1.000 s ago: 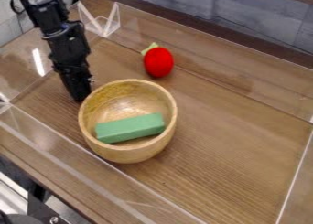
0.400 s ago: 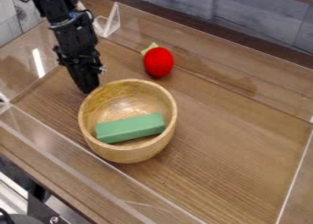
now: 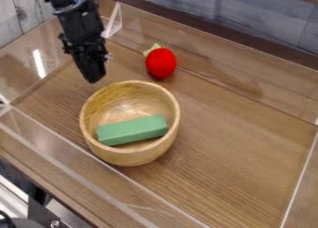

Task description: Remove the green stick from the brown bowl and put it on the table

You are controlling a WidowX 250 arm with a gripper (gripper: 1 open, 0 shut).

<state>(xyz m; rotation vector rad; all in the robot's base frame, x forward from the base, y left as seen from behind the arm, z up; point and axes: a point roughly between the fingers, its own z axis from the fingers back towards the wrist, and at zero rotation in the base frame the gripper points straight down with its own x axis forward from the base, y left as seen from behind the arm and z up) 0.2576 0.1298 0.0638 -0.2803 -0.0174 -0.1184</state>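
My gripper is closed on nothing, hanging above the table just beyond the brown bowl's far-left rim; the green stick lies flat inside, nearer the camera than my fingertips

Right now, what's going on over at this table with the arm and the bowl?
A single robot arm's gripper hangs shut above the table, just beyond the brown bowl and holding nothing. The green stick lies inside the bowl, untouched, so lifting it out has not begun. A red strawberry-like object sits on the table behind the bowl.
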